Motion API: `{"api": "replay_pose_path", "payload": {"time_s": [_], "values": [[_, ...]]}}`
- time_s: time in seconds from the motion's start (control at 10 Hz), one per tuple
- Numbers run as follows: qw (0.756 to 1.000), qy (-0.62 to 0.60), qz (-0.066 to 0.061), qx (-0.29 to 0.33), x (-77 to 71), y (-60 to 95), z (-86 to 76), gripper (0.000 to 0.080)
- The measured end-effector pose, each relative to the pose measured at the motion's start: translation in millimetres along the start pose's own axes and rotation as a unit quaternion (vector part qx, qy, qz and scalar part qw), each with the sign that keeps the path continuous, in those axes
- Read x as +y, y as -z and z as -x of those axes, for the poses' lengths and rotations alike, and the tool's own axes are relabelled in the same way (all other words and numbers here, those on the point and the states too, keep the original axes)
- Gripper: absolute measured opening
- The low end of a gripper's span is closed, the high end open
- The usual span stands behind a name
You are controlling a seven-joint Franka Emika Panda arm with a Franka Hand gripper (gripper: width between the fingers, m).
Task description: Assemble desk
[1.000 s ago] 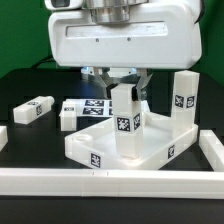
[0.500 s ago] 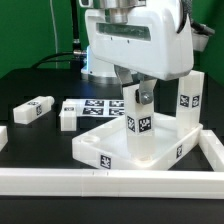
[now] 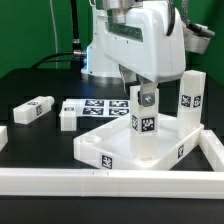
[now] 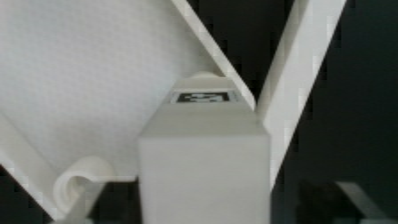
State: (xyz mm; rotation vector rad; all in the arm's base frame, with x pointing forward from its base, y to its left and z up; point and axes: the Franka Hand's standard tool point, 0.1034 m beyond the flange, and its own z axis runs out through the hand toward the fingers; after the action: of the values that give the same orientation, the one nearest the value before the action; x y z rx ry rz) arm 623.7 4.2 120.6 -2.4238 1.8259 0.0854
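Observation:
The white desk top [image 3: 105, 150] lies on the black table with its raised rim up. One white leg [image 3: 190, 100] stands upright at its far right corner. My gripper [image 3: 146, 99] is opening around a second tagged leg [image 3: 145, 128], which stands upright, with its lower end at the top's near rim. I cannot tell whether that end sits in a socket. In the wrist view the second leg [image 4: 205, 165] fills the middle, with the desk top's rim [image 4: 80, 100] beside it. Two loose legs [image 3: 33, 110] [image 3: 67, 118] lie at the exterior view's left.
The marker board [image 3: 98, 106] lies flat behind the desk top. A long white rail [image 3: 110, 182] edges the table's front and turns up the exterior view's right side [image 3: 214, 150]. The arm's white body [image 3: 135, 45] hangs over the desk top.
My gripper has turned the second leg, and the desk top has shifted toward the exterior view's right with it. The leg still stands at the top's same near corner.

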Motion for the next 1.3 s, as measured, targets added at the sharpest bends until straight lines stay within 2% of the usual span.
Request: {"api": "replay_pose_path", "payload": {"time_s": [0.1, 0.2, 0.4, 0.6, 1.1, 1.3], "values": [[1.0, 0.021, 0.0, 0.0, 0.0, 0.0, -0.1, 0.0493], [0.999, 0.047, 0.0, 0.0, 0.0, 0.2, -0.5, 0.062], [0.99, 0.142, 0.001, 0.002, -0.6, -0.1, 1.7, 0.0641], [0.97, 0.243, 0.001, 0.001, -2.0, -1.1, 7.7, 0.0648], [0.894, 0.447, 0.002, 0.003, -4.3, -3.1, 13.3, 0.0649], [0.847, 0.532, 0.003, 0.018, -7.9, -1.9, 11.5, 0.0649]]}}
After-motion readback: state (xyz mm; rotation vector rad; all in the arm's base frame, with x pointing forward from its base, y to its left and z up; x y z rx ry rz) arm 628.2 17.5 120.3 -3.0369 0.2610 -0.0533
